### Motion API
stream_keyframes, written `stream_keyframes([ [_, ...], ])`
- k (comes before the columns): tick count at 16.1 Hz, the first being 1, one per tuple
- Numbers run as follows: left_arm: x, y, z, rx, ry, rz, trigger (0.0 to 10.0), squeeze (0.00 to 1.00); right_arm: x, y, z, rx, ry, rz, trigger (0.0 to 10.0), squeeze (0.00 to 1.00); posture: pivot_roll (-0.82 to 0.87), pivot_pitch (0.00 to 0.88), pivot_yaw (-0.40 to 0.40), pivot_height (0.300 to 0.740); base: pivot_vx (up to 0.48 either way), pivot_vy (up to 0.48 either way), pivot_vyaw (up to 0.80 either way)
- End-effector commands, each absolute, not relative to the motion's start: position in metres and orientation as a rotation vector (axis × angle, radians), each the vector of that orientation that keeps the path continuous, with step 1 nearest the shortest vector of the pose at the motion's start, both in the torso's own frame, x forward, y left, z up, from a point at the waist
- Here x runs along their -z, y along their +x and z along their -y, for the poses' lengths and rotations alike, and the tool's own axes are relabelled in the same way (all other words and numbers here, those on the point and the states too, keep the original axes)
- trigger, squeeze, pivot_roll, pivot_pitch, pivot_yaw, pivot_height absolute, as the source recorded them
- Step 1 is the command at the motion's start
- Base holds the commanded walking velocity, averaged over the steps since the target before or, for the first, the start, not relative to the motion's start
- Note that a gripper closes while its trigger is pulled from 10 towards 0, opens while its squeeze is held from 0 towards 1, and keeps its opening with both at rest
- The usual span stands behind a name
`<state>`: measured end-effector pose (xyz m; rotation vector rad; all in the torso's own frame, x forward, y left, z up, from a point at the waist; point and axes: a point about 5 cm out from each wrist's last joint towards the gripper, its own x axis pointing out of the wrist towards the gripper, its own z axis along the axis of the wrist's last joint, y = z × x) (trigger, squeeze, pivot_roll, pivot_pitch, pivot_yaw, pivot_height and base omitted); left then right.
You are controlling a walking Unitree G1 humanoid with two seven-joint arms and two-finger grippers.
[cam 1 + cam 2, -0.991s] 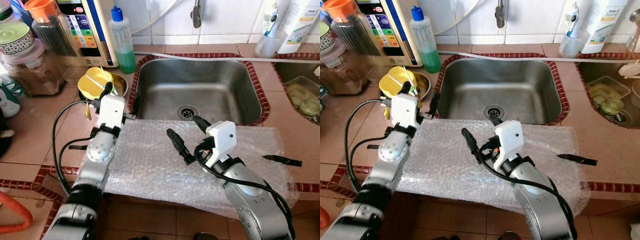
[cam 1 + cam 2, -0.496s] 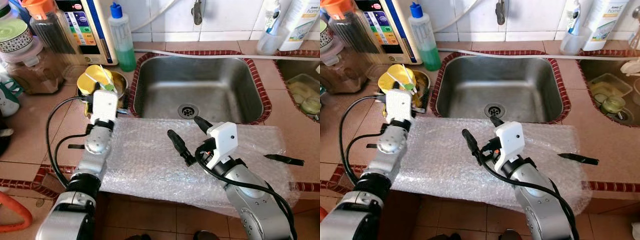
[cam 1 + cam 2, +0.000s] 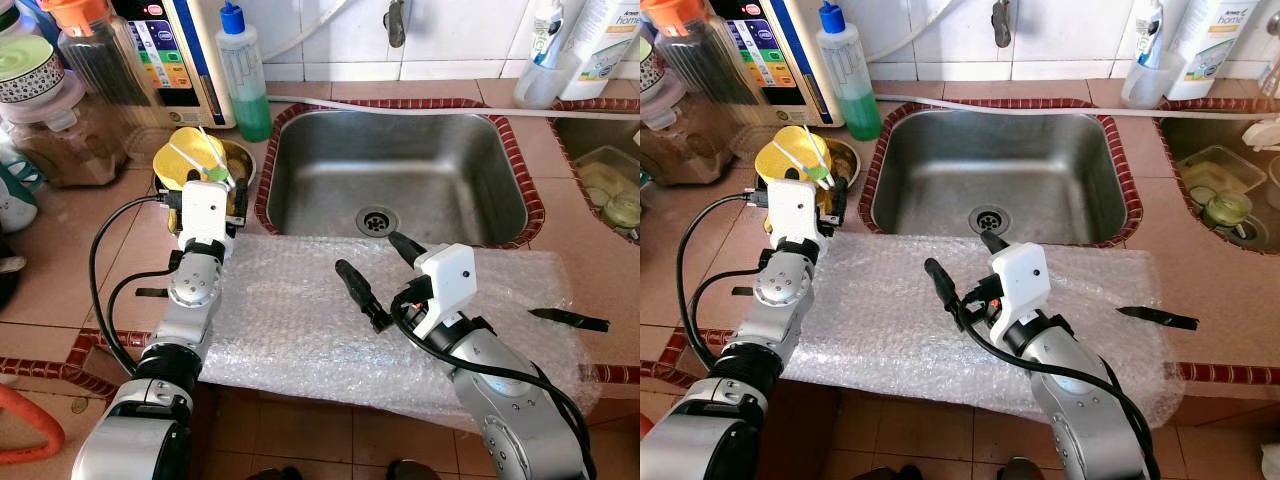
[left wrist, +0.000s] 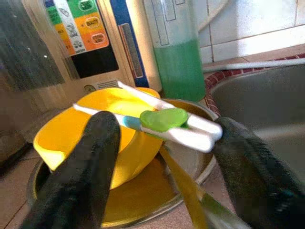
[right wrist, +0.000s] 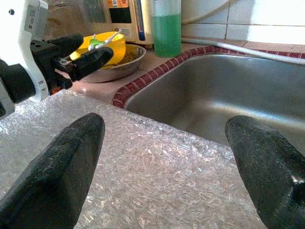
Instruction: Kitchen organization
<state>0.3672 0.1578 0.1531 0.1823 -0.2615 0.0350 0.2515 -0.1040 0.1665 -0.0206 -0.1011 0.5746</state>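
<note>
Bubble wrap spread over the front of the tiled desk, just before the steel sink.

Head views: left gripper at the left back corner of the wrap, jaws apart, pointed at a yellow bowl seated in a steel dish. White tongs with a green tab laid across the bowl rim. Right gripper above the middle of the wrap, jaws wide apart, empty. Green soap bottle behind the dish, beside a white appliance. Jars at far left. Black strip on the right edge of the wrap.

Left wrist view: black fingers spread on either side of the tongs' near ends, the left one in front of the yellow bowl, not touching it. Tongs resting on the rim, between the fingers. Steel dish beneath; soap bottle and appliance behind.

Right wrist view: fingers far apart over the bubble wrap. Sink beyond the wrap. Left gripper seen in front of the bowl and dish.
</note>
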Motion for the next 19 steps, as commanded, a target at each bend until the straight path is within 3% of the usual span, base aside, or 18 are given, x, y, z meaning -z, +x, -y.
stream_keyframes([
  [1,-0.1548,0.3676,-0.1621,-0.05,0.191,0.272,3.3,0.0,-0.1695,0.2488,0.1025,-0.579,-0.022,0.112,10.0,0.98,-0.3,0.195,0.101,0.74,0.0,0.0,0.0],
  [2,-0.1571,0.3672,-0.1626,-0.051,0.217,0.292,4.3,0.0,-0.1693,0.2493,0.1025,-0.581,-0.022,0.111,10.0,0.98,-0.3,0.194,0.1,0.74,0.0,0.0,0.0],
  [3,-0.1584,0.3668,-0.1622,-0.049,0.238,0.304,10.0,0.0,-0.1693,0.2495,0.1024,-0.583,-0.022,0.111,10.0,0.98,-0.3,0.191,0.099,0.74,0.0,0.0,0.0],
  [6,-0.1589,0.3663,-0.161,-0.044,0.242,0.314,10.0,0.0,-0.1691,0.25,0.1019,-0.588,-0.022,0.111,10.0,0.97,-0.29,0.189,0.098,0.74,0.0,0.0,0.0],
  [7,-0.1588,0.3661,-0.1611,-0.04,0.237,0.316,7.1,0.0,-0.169,0.25,0.1017,-0.589,-0.022,0.111,10.0,0.97,-0.29,0.187,0.099,0.74,0.0,0.0,0.0],
  [8,-0.1589,0.3662,-0.161,-0.039,0.237,0.317,6.7,0.0,-0.1691,0.2502,0.1016,-0.59,-0.022,0.111,10.0,0.97,-0.29,0.188,0.099,0.74,0.0,0.0,0.0],
  [9,-0.1587,0.3661,-0.1613,-0.037,0.237,0.318,3.7,0.0,-0.1689,0.2502,0.1016,-0.59,-0.022,0.11,10.0,0.97,-0.29,0.187,0.098,0.74,0.0,0.0,0.0],
  [10,-0.1586,0.3659,-0.1617,-0.037,0.237,0.318,3.3,0.0,-0.1689,0.2501,0.1015,-0.59,-0.022,0.111,10.0,0.98,-0.29,0.187,0.098,0.74,0.0,0.0,0.0],
  [11,-0.1582,0.3658,-0.1623,-0.037,0.236,0.318,1.3,0.0,-0.1689,0.2502,0.1015,-0.59,-0.022,0.111,10.0,0.98,-0.29,0.187,0.099,0.74,0.0,0.0,0.0],
  [12,-0.158,0.3658,-0.1627,-0.037,0.235,0.317,0.0,0.0,-0.1687,0.2504,0.1015,-0.59,-0.021,0.11,10.0,0.97,-0.29,0.187,0.098,0.74,0.0,0.0,0.0],
  [19,-0.156,0.3644,-0.1635,-0.031,0.234,0.315,0.0,0.0,-0.1685,0.2496,0.1012,-0.59,-0.019,0.107,10.0,0.97,-0.29,0.19,0.098,0.74,0.0,0.0,0.0],
])
